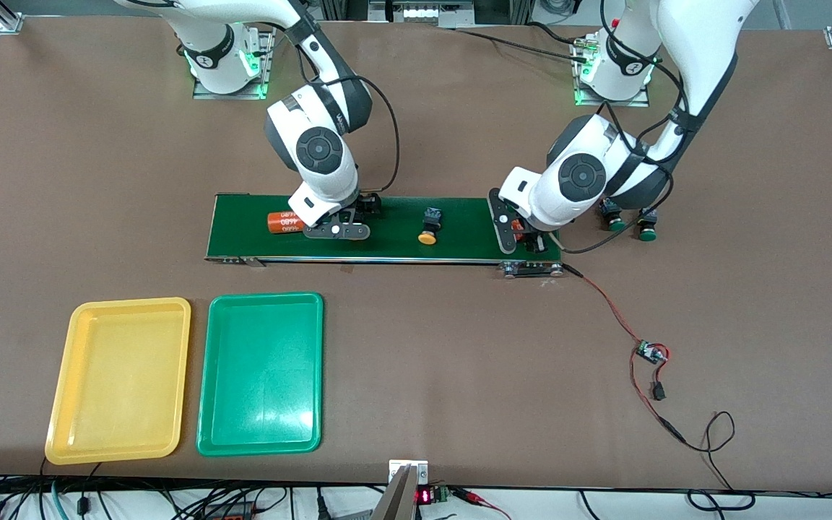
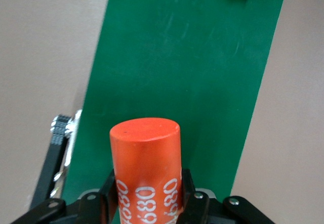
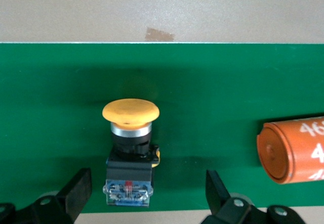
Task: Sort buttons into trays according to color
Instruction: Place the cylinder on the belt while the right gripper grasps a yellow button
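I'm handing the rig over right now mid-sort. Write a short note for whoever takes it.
Left gripper: shut on an orange 4680 cylinder, over the belt at the left arm's end.
Right gripper: open, fingers either side of a yellow-capped button lying on the belt, beside a second 4680 cylinder.
That yellow-capped button: mid-belt.
Two green-capped buttons: on the table off the belt's end, by the left arm.
Done: nothing sorted; yellow tray and green tray hold no buttons.
Left: all three buttons.

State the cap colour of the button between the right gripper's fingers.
Yellow-orange: the button shows best in the right wrist view.
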